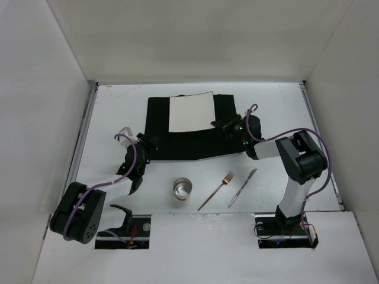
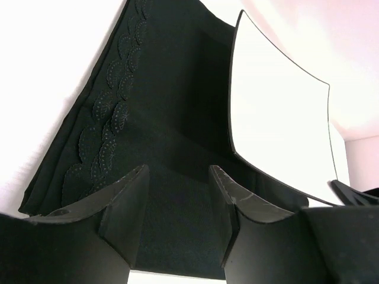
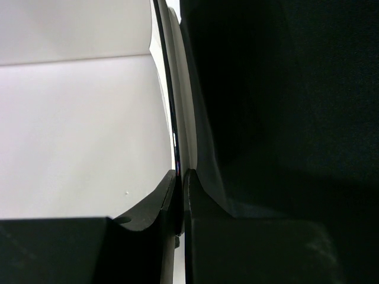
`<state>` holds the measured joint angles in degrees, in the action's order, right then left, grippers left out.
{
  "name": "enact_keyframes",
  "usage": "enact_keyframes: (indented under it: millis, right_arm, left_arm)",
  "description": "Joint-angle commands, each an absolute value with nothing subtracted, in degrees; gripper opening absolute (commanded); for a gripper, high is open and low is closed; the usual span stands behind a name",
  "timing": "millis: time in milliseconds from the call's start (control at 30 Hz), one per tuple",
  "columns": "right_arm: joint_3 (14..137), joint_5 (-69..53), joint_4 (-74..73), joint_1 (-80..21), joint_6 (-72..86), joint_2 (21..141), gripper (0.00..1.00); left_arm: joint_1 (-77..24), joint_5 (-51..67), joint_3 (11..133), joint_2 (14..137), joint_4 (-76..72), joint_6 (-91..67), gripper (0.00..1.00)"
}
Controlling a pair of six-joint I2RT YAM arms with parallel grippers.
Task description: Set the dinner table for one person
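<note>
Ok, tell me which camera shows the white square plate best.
Top external: the whole white square plate shows, held up over the black mat. Left wrist shows most of it, slanted and partly hidden. Right wrist shows only one flat stretch and the rim, pinched by the right gripper.

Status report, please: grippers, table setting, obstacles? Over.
Left gripper open over black cloth mat, left edge. Right gripper shut on white square plate, at its rim, above mat. Metal cup, copper fork, metal knife on white dinner table, unplaced. Nothing blocking.
</note>
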<state>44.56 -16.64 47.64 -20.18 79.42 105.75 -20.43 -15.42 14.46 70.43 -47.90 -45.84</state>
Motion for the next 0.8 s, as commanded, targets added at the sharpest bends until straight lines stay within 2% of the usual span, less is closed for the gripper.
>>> enact_keyframes:
  millis: [0,767]
  right_arm:
    - [48.78,-17.67,66.8,-22.71,83.49,104.24,0.01]
    - [40.52,-10.64,69.87,-26.59,83.06,109.86,0.03]
  left_arm:
    - [-20.26,-16.35,14.24,69.35,-50.1,-44.82,0.42]
    - [-20.87,-16.08,14.5,70.31,-50.36,-44.82,0.42]
